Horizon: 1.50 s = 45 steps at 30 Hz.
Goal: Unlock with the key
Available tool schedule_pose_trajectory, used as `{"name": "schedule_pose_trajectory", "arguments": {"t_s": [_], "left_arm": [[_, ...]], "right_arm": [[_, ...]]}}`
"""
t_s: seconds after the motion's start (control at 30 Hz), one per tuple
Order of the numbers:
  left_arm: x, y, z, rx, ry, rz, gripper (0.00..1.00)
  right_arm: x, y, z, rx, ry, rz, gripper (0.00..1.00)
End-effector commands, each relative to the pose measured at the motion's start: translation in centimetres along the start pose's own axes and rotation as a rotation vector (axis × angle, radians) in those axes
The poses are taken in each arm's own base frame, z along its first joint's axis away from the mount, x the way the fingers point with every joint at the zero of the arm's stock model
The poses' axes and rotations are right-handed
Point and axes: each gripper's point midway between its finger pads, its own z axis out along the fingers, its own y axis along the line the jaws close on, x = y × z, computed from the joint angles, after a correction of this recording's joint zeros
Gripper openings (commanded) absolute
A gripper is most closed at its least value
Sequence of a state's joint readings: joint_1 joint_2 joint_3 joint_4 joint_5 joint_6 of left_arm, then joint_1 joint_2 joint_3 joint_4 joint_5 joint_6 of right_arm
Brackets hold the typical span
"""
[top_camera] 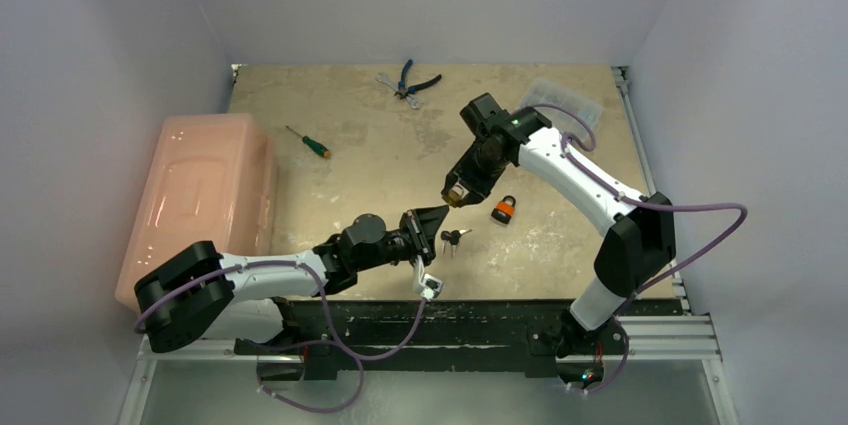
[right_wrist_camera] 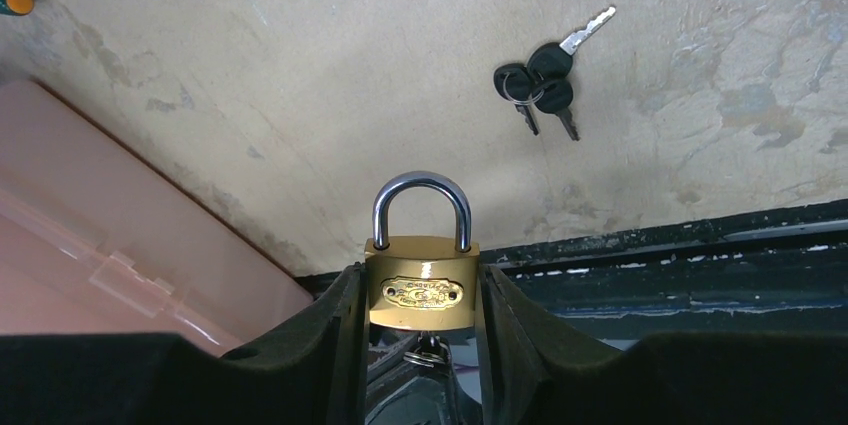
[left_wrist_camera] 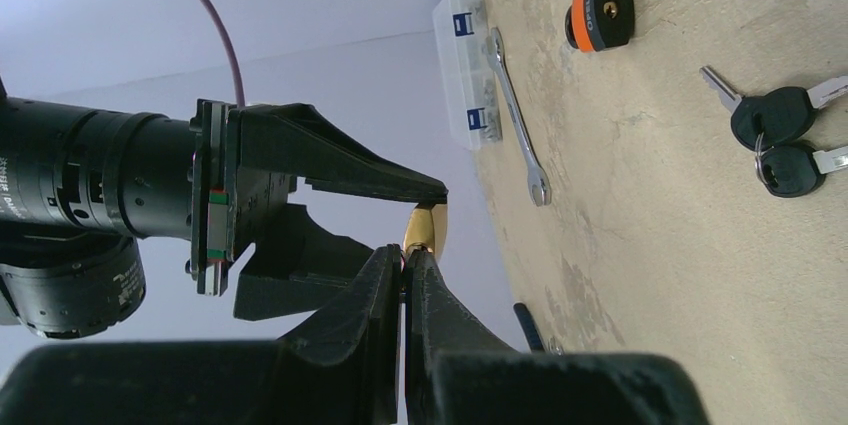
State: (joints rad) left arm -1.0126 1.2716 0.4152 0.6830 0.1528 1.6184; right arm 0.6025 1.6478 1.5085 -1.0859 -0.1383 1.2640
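Padlock (right_wrist_camera: 420,290) is sitting at lower centre, shackle closed, clamped in our right gripper (right_wrist_camera: 420,270), while we are holding our left gripper (left_wrist_camera: 405,257) pinched together beside it and keys (right_wrist_camera: 538,80) are lying unused on the worktop (right_wrist_camera: 300,65).

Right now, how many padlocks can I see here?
2. The brass padlock is clamped in the right pincer above the table; the orange padlock lies on the table beside the keys. More could be hidden inside the pink box.
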Motion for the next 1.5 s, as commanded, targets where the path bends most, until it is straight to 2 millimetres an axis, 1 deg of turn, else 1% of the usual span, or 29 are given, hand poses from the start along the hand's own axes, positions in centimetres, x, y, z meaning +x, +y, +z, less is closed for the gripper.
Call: {"name": "schedule_pose_trajectory", "arguments": {"t_s": [0.0, 0.13, 0.23, 0.43, 0.47, 0.57, 0.7, 0.77, 0.83, 0.97, 1.03, 1.1, 1.2, 1.23, 1.37, 1.47], "left_arm": [[0.3, 2.7, 0.1, -0.056, 0.013, 0.056, 0.00], [0.6, 2.8, -0.1, -0.042, 0.033, 0.082, 0.00], [0.9, 2.4, -0.2, -0.022, 0.049, 0.095, 0.00], [1.8, 2.3, -0.2, -0.006, 0.089, 0.091, 0.00], [1.9, 2.4, -0.2, -0.015, 0.090, 0.072, 0.00], [1.7, 3.8, -0.3, -0.098, 0.079, -0.037, 0.00], [1.9, 3.6, -0.1, -0.106, 0.084, -0.076, 0.00], [2.0, 3.1, 0.0, -0.082, 0.092, -0.055, 0.00], [2.3, 2.4, 0.2, -0.028, 0.110, 0.012, 0.00], [3.0, 1.8, 0.0, 0.032, 0.146, 0.072, 0.00], [3.4, 2.2, -0.2, 0.014, 0.161, 0.055, 0.00], [3.3, 3.2, -0.4, -0.057, 0.152, -0.029, 0.00], [3.4, 2.9, -0.4, -0.049, 0.152, -0.033, 0.00], [3.4, 2.7, -0.4, -0.039, 0.148, -0.020, 0.00], [3.7, 0.9, -0.5, 0.090, 0.155, 0.141, 0.00], [4.1, 0.8, -0.9, 0.124, 0.167, 0.203, 0.00]], "right_arm": [[0.4, 0.0, -0.8, 0.026, -0.016, -0.011, 0.00], [0.6, -0.1, -0.7, 0.038, -0.020, -0.022, 0.00], [0.9, 0.0, -0.7, 0.044, -0.024, -0.033, 0.00], [1.2, 0.0, -0.4, 0.051, -0.021, -0.039, 0.00], [1.2, 0.1, -0.3, 0.051, -0.021, -0.042, 0.00], [1.3, 0.4, -0.6, 0.046, -0.034, -0.046, 0.00], [1.4, 0.5, -0.7, 0.050, -0.040, -0.047, 0.00], [1.5, 0.5, -0.5, 0.056, -0.037, -0.050, 0.00], [1.5, 0.4, -0.5, 0.067, -0.042, -0.057, 0.00], [1.3, 0.1, -0.3, 0.096, -0.064, -0.071, 0.00], [1.4, 0.2, -0.2, 0.095, -0.057, -0.083, 0.00], [1.8, 0.4, -0.1, 0.083, -0.034, -0.093, 0.00], [1.9, 0.5, -0.3, 0.082, -0.030, -0.103, 0.00], [1.8, 0.5, -0.5, 0.081, -0.037, -0.105, 0.00], [1.9, 0.6, -1.0, 0.071, -0.053, -0.135, 0.00], [1.9, 0.4, -1.0, 0.084, -0.067, -0.164, 0.00]]}}
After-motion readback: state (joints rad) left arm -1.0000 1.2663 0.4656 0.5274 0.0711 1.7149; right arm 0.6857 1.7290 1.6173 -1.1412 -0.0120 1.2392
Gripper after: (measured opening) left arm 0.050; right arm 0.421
